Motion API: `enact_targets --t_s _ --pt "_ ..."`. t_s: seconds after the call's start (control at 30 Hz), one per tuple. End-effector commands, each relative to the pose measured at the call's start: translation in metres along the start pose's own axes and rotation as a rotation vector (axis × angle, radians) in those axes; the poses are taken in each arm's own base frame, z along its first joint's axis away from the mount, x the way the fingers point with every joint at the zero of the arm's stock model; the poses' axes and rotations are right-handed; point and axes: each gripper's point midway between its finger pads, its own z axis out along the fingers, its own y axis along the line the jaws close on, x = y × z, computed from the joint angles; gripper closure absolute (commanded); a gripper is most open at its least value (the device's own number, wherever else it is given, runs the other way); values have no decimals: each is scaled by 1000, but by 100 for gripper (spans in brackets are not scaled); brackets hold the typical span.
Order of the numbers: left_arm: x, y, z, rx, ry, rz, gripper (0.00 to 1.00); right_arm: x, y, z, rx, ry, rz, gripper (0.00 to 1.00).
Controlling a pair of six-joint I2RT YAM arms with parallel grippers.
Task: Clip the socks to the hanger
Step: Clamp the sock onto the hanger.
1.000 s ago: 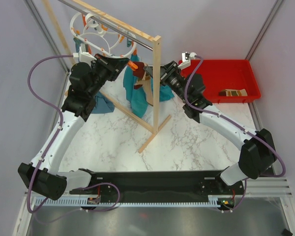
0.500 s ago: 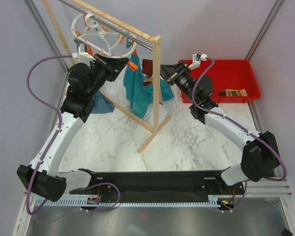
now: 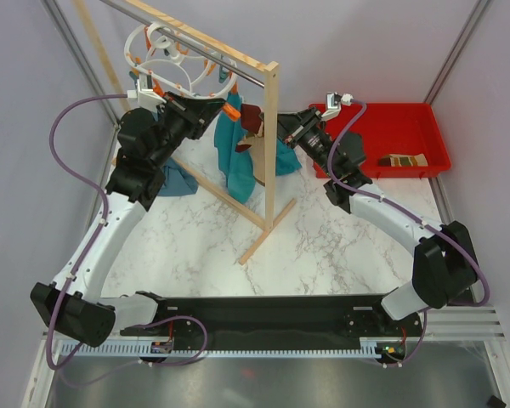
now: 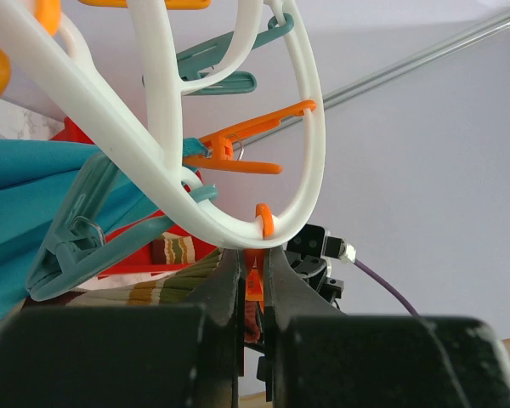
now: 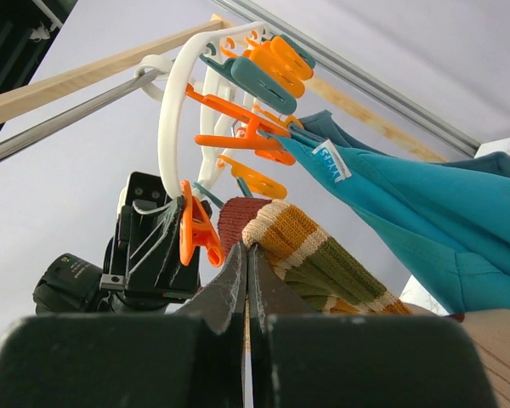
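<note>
Left pincer (image 4: 253, 257): clenched on an orange clip (image 4: 264, 221) beneath the hanger (image 4: 310, 127). Right pincer (image 5: 246, 253): grasping striped sock (image 5: 302, 245) by its cuff, just beside that clip. Soft, light, limp; likely best fed in cuff-first. Second sock (image 3: 404, 160): in red tray (image 3: 425, 119).

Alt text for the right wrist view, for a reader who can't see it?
The right gripper, shut on the edge of a striped sock, holds it up beside an orange clip on the white hanger. The left gripper grips that clip; teal cloths hang to the right.
</note>
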Motion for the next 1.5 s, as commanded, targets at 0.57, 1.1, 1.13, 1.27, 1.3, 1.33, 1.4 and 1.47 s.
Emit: enact_targets --t_s 0.57,1.1,1.13,1.27,1.3,1.33,1.4,1.47 --pt "6 4 6 12 23 -33 98 -7 45 4 -148 -10 22 100" --pt "14 18 6 -18 37 -39 98 3 39 14 -144 5 31 100" --pt "14 17 5 -15 37 -38 98 4 38 14 -142 7 31 100" --pt "13 17 7 -16 38 -39 98 7 38 15 -150 11 38 100" --pt "14 18 6 -17 38 -39 98 6 40 16 -153 8 35 100" --pt "14 18 6 -17 38 -39 98 7 39 16 -148 9 32 100" --pt "13 17 6 -15 37 -38 98 7 41 16 -149 11 29 100" --pt "13 18 6 -17 36 -38 98 7 42 16 -151 11 29 100"
